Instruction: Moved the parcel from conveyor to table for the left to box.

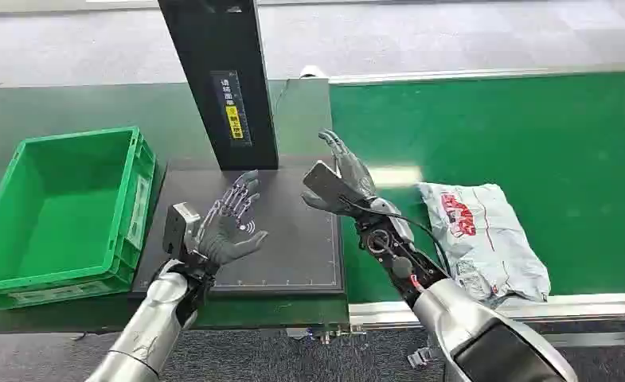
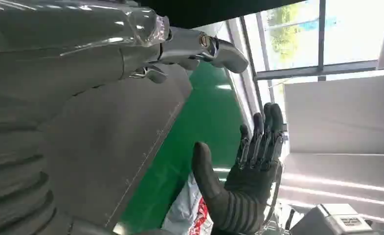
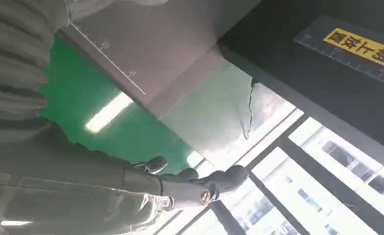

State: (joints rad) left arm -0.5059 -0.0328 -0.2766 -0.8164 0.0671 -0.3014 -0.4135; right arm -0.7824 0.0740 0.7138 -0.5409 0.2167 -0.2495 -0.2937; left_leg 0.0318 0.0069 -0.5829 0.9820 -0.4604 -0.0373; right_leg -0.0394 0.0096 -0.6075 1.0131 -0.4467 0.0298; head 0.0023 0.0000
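step: reach parcel (image 1: pixel 484 239) on belt (image 1: pixel 532 127) | right hand (image 1: pixel 342 179) released, empty | left hand (image 1: pixel 228 223) released | we grasp mid-bag, lift clear before crossing to pad (image 1: pixel 293 239)

A black upright column (image 1: pixel 217 79) stood at the back of the dark mat, carrying a vertical strip label (image 1: pixel 234 109) with a yellow patch and a printed scale. In the right wrist view the same column (image 3: pixel 322 73) showed a yellow label (image 3: pixel 371 51) with dark characters beside ruler marks. The dark mat (image 1: pixel 293 239) had thin white graduation lines along its front and right edges. A thin dark cable (image 1: pixel 280 94) ran down just right of the column. Grey floor (image 1: pixel 420 32) stretched beyond the far edge. Large windows with dark frames (image 2: pixel 322 44) let in bright daylight, with greenery outside. A pale wall panel (image 2: pixel 341 117) stood below them.
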